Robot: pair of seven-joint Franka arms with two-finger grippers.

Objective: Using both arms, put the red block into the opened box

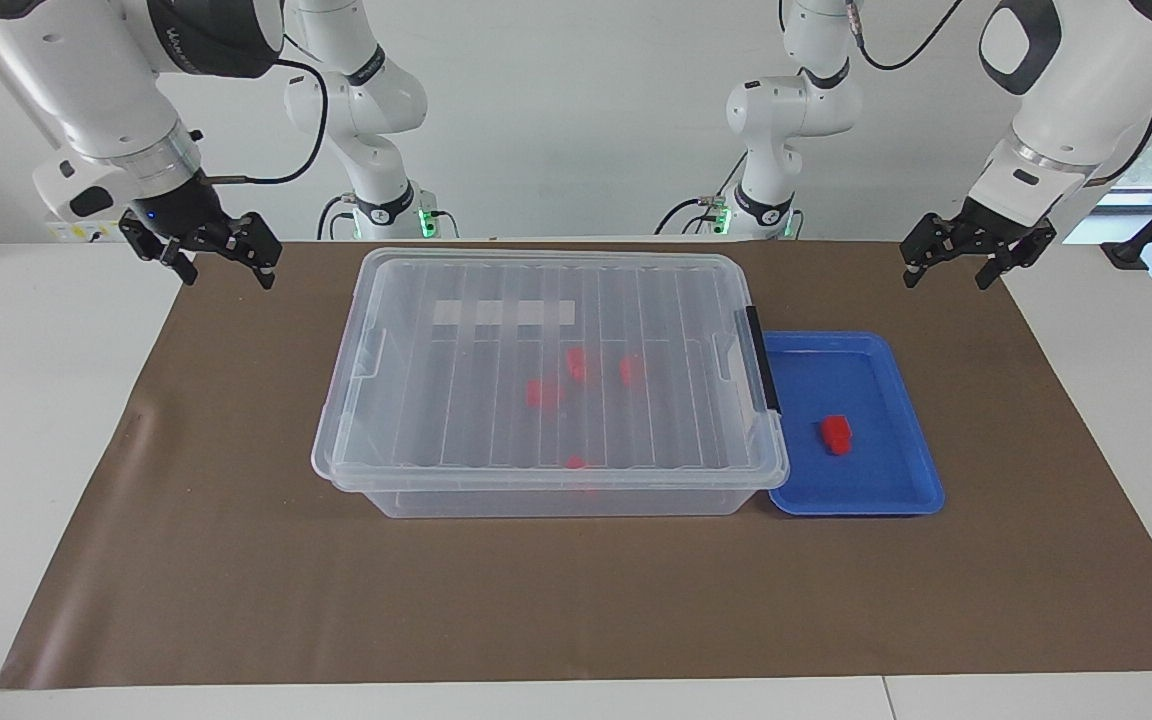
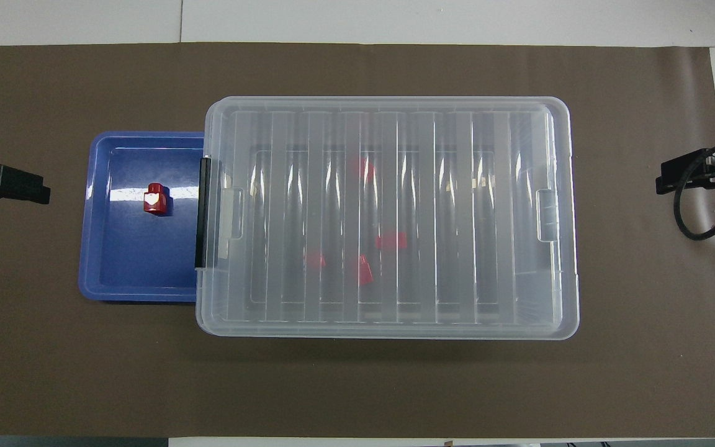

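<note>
Nothing of the task looks begun. The box [image 1: 551, 375] sits in the middle of the brown mat [image 1: 236, 600] with its ribbed lid [image 2: 388, 214] on and the black latch bar [image 1: 762, 360] down at the end toward the left arm, so it is not yet an opened box. The red block [image 1: 835, 434] lies alone on the floor of the blue tray [image 1: 911, 490], which sits just beside the latched end of the box; no gripper is near it. Four or so other red blocks [image 1: 576, 363] show dimly through the lid inside the box, though the ribs blur them and the exact count is hard to be sure of. The left gripper [image 1: 966, 262] hangs in the air over the mat's edge at the left arm's end of the table, jaws spread and holding nothing. The right gripper [image 1: 221, 262] hangs likewise over the mat at the right arm's end, jaws spread and empty, well apart from the box. What is left, as I judge it, is everything: free the latch and lift the lid, pick the block out of the tray, carry it over the rim and let it go inside.
</note>
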